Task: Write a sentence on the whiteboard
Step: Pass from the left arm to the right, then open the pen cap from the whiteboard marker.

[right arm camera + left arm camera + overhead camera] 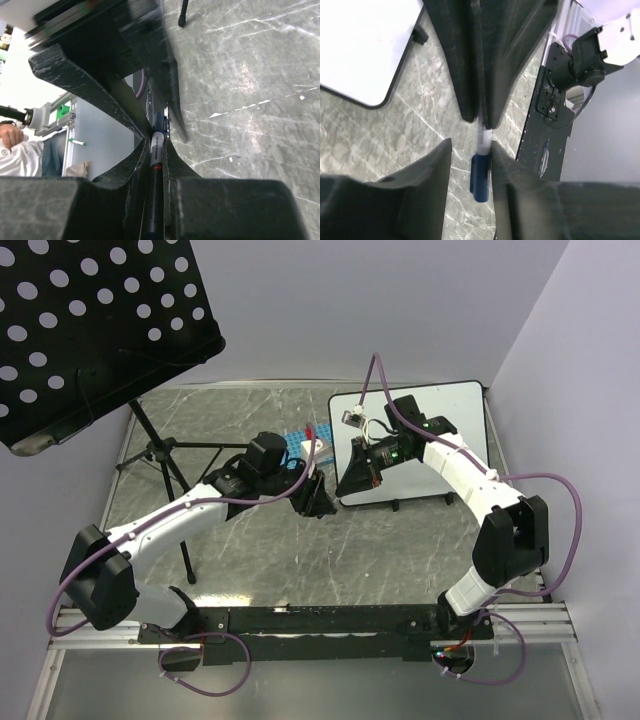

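Note:
The whiteboard (pixel 430 435) lies at the back right, and I see no writing on it; its corner shows in the left wrist view (pixel 360 50). My right gripper (pixel 358 475) is at the board's left edge, shut on a marker's barrel (pixel 156 150) with a white label. My left gripper (pixel 320 502) faces it. In the left wrist view its jaws (pixel 470 150) stand apart around the marker's blue cap (pixel 481 177). The cap rests against the right finger (pixel 515 185), with a gap to the left finger. The sentence is not in view.
A black perforated music stand (pixel 90 330) on a tripod (pixel 160 455) stands at the back left. A small blue gridded rack (pixel 298 445) sits behind my left gripper. The arms' base rail (pixel 320 620) runs along the near edge. A person (pixel 15 145) is beyond the table.

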You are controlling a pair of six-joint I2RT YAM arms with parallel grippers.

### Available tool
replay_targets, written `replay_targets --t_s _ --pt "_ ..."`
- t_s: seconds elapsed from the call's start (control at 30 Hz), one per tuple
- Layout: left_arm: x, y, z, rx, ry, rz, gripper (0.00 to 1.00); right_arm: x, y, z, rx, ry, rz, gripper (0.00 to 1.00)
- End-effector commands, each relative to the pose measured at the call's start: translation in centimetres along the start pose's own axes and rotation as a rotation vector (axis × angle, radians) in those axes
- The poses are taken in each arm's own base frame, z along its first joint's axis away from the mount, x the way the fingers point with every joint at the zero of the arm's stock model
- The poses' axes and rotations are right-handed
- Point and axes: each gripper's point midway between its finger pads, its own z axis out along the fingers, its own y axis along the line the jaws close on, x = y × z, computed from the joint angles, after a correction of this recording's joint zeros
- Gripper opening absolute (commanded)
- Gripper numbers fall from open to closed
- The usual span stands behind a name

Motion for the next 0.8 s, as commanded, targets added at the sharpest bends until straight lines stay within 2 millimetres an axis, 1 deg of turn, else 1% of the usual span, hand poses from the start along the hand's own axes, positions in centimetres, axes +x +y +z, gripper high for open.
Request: replay_targets --t_s 0.0,0.07,0.1,0.13,0.2,0.33,0.4,0.43,0.47,0.5,0.53,0.6,0.67,0.7,0.73,0.77 --pt "-0.3 0.4 -1.1 -0.018 -0.034 0.038 0.44 -1.0 1.9 -0.5 -0.045 -0.034 -0.032 0.0" --pt "-0.1 0.5 -1.5 -0.012 -0.033 0.047 0.51 -1.0 1.9 -0.6 -0.041 -0.037 -0.032 0.0" --pt "0.0 0.5 -1.7 -0.005 -0.032 0.046 0.58 -1.0 1.8 -0.6 -0.041 -0.037 -0.034 0.0" --pt "0.0 0.4 -1.9 0.007 -0.035 0.046 0.62 -0.9 1.8 -0.6 -0.042 -0.037 -0.031 0.0" --pt "0.2 0.5 -2.0 0.017 -0.031 0.042 0.63 -0.8 1.8 -0.6 -0.042 -0.039 -0.029 0.0" --pt "0.6 -0.1 -1.9 0.063 -0.011 0.039 0.62 -0.8 1.6 -0.5 -0.04 -0.038 -0.027 0.0" --pt "0.8 -0.1 -1.7 0.074 -0.002 0.035 0.56 -0.9 1.6 -0.6 -0.04 -0.041 -0.028 0.0" --pt "0.7 -0.2 -1.7 0.083 0.0 0.036 0.49 -0.8 1.5 -0.5 -0.039 -0.039 -0.022 0.0" --pt "0.9 -0.5 -1.7 0.106 0.009 0.034 0.19 -0.9 1.4 -0.6 -0.036 -0.04 -0.022 0.0" --pt "1.1 -0.5 -1.5 0.113 0.021 0.026 0.04 -0.7 1.3 -0.5 -0.033 -0.039 -0.019 0.0" --pt "1.1 -0.6 -1.5 0.12 0.026 0.026 0.01 -0.8 1.2 -0.6 -0.032 -0.041 -0.02 0.0" --pt "1.2 -0.6 -1.5 0.122 0.028 0.03 0.01 -0.6 1.0 -0.5 -0.028 -0.038 -0.012 0.0" --pt "1.6 -0.1 -1.6 0.094 0.031 0.011 0.01 -0.8 0.8 -0.9 -0.009 -0.045 -0.018 0.0" --pt "1.8 0.5 -1.9 0.049 0.029 0.007 0.01 -1.2 0.5 -1.3 0.017 -0.052 -0.025 0.0" --pt "2.9 0.8 -2.1 0.034 0.048 -0.009 0.01 -1.7 0.0 -2.6 0.045 -0.08 -0.014 0.0" --pt "3.3 1.3 -2.6 0.014 0.047 -0.018 0.01 -2.1 -0.2 -3.4 0.051 -0.097 -0.022 0.0"
